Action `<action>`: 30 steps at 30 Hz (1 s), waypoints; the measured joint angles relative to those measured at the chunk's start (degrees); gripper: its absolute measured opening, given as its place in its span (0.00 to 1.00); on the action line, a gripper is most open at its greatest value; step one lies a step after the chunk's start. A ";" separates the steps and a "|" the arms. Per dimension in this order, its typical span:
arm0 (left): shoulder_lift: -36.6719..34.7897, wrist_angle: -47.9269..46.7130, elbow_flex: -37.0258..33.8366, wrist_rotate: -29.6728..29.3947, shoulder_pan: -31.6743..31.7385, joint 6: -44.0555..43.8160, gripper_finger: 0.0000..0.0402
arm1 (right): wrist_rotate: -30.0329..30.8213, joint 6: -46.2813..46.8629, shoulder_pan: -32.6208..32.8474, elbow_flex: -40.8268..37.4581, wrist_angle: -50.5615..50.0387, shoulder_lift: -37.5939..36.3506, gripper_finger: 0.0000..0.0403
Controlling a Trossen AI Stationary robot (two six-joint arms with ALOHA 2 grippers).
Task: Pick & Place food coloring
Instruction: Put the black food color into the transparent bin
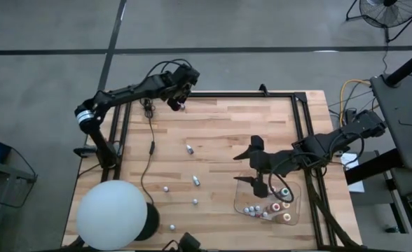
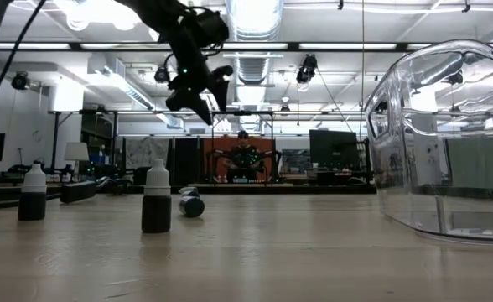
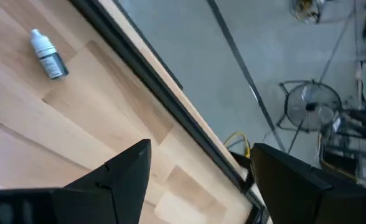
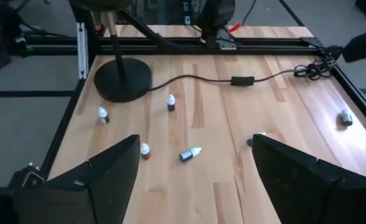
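The right gripper (image 1: 261, 166) is hanging with its jaws open and empty, just above the far edge of the clear tray (image 1: 242, 203). The left gripper (image 1: 177, 100) is hovering well away from the tray, at the far edge of the table (image 1: 220, 129), its jaws also standing open with nothing between them; one small bottle (image 3: 48, 55) is lying on the wood beyond its fingers.

Several food coloring bottles (image 1: 265, 209) are sitting inside the tray, some with coloured caps showing. Others are lying scattered on the table to the left of the tray: one bottle (image 1: 190, 148) farther back, another (image 1: 196, 180) nearer, and three more (image 1: 166, 188) closer to the big white ball (image 1: 112, 213). A black cable (image 1: 150, 143) is running across the table, well left of the tray.
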 joint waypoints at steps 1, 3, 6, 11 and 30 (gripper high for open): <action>0.27 -0.56 -0.25 0.00 0.21 -0.63 0.61 | 0.12 -0.27 0.05 -0.06 0.02 -0.10 0.75; 0.63 -2.48 -1.08 0.00 0.56 -1.91 0.61 | 0.32 -1.44 0.02 -0.12 -0.05 -0.25 0.74; 1.26 -4.56 -2.39 0.08 0.96 -3.45 0.61 | 0.44 -2.29 -0.08 -0.29 -0.03 -0.25 0.73; 2.30 -3.42 -5.26 1.76 1.56 -4.08 0.61 | 0.42 -2.49 -0.10 -0.58 0.13 -0.26 0.73; 6.73 7.30 -15.41 3.58 2.24 -19.80 0.61 | 0.27 -1.72 -0.10 -1.44 0.19 -0.03 0.73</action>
